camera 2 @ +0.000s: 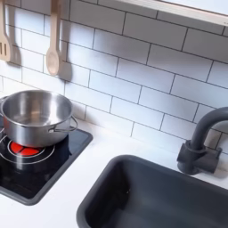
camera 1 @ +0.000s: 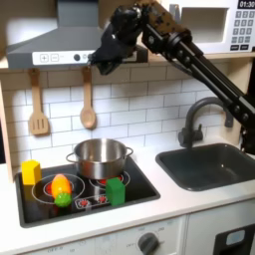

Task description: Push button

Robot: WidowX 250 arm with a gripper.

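**Desk:** Where is the arm?

**Operator:** From here I see the gripper [camera 1: 100,62] high in the first exterior view, up against the range hood [camera 1: 55,48]; its tip sits at the hood's front panel, right beside the small round buttons [camera 1: 78,58] on that panel; I cannot tell whether the tip touches a button, and I cannot tell whether the fingers are wide or narrow, since they read as 1 dark mass.

**Desk:** And below the hood?

**Operator:** Directly under the hood the steel pot [camera 1: 100,156] stands on the stovetop [camera 1: 139,184]; in front of the pot lie a yellow block [camera 1: 31,171], an orange and green toy vegetable [camera 1: 62,186] and a green block [camera 1: 117,190]; between hood and stovetop 2 utensils hang on the tiled wall, a wooden spatula [camera 1: 38,104] and a wooden spoon [camera 1: 88,103].

**Desk:** The sink side?

**Operator:** Away from the hood, toward the first exterior view's right, the dark sink [camera 1: 211,165] with its faucet [camera 1: 197,120]; a microwave [camera 1: 229,27] sits level with the hood; in the second exterior view the pot stands on a red burner [camera 2: 25,150].
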